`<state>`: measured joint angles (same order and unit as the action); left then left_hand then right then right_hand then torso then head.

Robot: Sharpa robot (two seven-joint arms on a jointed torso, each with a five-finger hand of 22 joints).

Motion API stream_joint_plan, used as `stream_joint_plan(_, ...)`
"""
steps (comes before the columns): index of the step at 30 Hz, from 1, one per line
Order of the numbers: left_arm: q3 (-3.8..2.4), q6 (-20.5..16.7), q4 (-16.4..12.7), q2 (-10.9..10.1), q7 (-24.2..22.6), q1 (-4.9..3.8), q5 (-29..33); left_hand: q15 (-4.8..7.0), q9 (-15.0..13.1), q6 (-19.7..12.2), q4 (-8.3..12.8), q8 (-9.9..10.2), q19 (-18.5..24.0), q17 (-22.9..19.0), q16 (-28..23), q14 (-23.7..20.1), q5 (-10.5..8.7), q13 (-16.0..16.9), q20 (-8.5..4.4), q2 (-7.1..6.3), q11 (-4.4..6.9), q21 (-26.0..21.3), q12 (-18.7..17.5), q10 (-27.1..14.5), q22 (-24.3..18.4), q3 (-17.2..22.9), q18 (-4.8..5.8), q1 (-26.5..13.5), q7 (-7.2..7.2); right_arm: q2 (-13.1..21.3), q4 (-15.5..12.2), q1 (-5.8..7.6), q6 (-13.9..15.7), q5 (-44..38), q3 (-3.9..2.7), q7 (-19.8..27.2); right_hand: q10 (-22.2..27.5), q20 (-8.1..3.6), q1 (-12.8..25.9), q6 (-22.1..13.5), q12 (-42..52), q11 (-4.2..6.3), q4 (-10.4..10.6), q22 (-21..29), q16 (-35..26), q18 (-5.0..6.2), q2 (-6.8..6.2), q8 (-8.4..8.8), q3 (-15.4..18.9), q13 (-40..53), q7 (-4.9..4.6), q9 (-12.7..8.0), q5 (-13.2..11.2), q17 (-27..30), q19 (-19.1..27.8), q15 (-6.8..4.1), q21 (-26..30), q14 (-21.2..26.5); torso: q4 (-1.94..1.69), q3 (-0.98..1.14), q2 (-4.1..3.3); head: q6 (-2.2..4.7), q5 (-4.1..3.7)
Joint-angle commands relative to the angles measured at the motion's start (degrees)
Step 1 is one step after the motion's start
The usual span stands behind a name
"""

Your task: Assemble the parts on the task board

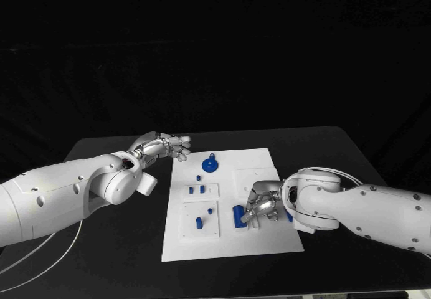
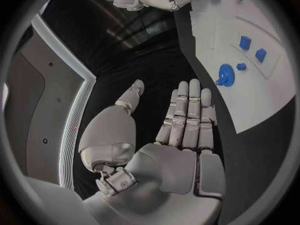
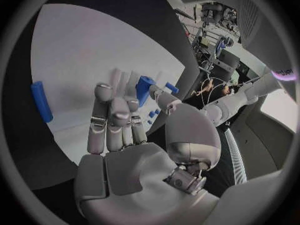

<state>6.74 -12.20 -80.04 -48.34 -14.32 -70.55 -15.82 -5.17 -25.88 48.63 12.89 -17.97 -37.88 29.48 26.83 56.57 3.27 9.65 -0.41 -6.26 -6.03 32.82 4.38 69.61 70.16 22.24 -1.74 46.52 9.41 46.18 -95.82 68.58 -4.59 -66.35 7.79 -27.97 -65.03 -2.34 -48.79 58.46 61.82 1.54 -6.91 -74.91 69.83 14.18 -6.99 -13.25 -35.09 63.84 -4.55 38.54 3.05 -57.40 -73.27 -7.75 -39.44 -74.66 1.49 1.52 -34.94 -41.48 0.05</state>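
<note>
Left hand (image 1: 160,148) hung open, empty, just off task board (image 1: 269,243) edge; round blue part (image 1: 209,164) beside it. Right hand (image 1: 263,208) hung empty over blue part (image 3: 144,89) on board. Assembly seemingly midway; several loose parts left.

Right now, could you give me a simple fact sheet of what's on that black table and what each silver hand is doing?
surface: black table
centre: white rectangular task board
parts: small blue plastic pieces on the board, among them a round blue wheel-shaped piece
left hand: beside the board's far left corner, fingers straight and apart, holding nothing
right hand: over the board's right side, fingers part open above a blue block, holding nothing
</note>
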Motion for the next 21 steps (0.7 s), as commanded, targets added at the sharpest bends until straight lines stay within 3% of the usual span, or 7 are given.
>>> stream_joint_plan(1,-0.03,1.0,0.0,0.0,-0.1,-0.04,0.2,0.13,0.1,-0.4,0.2,0.2,-0.1,0.1,-0.3,0.3,0.07,-0.1,-0.26,0.62,-0.19,-0.3,-0.3,0.4,0.1,-0.2,-0.85,-0.1,0.15,-0.2,0.2,-0.1,-2.1,-0.3,0.07,-0.6,-0.3,0.06,1.1,0.5,-0.2,0.0,0.9,-0.8,-0.3,0.82,0.42,0.17,-0.8,0.1,-0.37,0.1,-0.2,-0.1,-0.5,0.03,-0.1,-0.3,-0.04,0.03,-0.01,-0.08,0.1)
stream_joint_plan(14,-0.03,1.2,-0.1,-0.1,0.1,-0.04,0.1,0.13,0.1,-0.4,0.3,0.2,-0.1,0.1,-0.3,0.4,0.07,-0.1,-0.26,0.67,-0.19,-0.3,-0.3,0.4,0.1,-0.2,-0.85,-0.1,0.15,-0.5,0.3,-0.34,-3.3,0.0,0.17,-0.5,-0.3,0.05,1.8,0.4,-0.3,-0.05,1.5,-0.9,-0.3,0.82,-0.79,0.23,-1.0,0.2,-0.39,0.3,-0.2,-0.2,-0.4,0.05,-0.2,-0.3,0.01,0.02,0.0,-0.31,0.18)
stream_joint_plan(17,-0.02,1.2,0.0,-0.1,0.1,-0.04,0.1,0.13,0.1,-0.4,0.3,0.2,-0.1,0.2,-0.3,0.4,0.07,-0.1,-0.26,0.68,-0.19,-0.3,-0.3,0.4,0.1,-0.3,-0.85,-0.1,0.15,-0.4,0.4,-0.35,-2.8,0.0,0.17,-0.5,-0.3,0.04,1.7,0.4,-0.3,-0.06,0.9,-1.0,-0.3,0.82,-1.54,0.23,-0.6,0.3,-0.41,0.3,-0.1,-0.2,-0.4,0.07,-0.3,-0.3,0.05,0.03,-0.02,-0.37,0.17)
stream_joint_plan(21,-0.02,1.2,0.0,0.0,0.0,-0.04,0.2,0.13,0.1,-0.4,0.3,0.2,-0.1,0.2,-0.4,0.4,0.07,-0.1,-0.26,0.68,-0.19,-0.3,-0.3,0.4,0.1,-0.3,-0.85,-0.1,0.15,-0.1,0.3,-0.35,-0.7,0.0,0.17,-0.1,-0.3,0.07,2.0,0.4,-0.3,-0.08,0.9,-1.0,-0.4,0.82,-1.46,0.24,-0.3,0.3,-0.42,0.4,-0.1,-0.2,-0.4,0.09,-0.3,-0.3,0.06,0.02,0.01,-0.32,0.14)
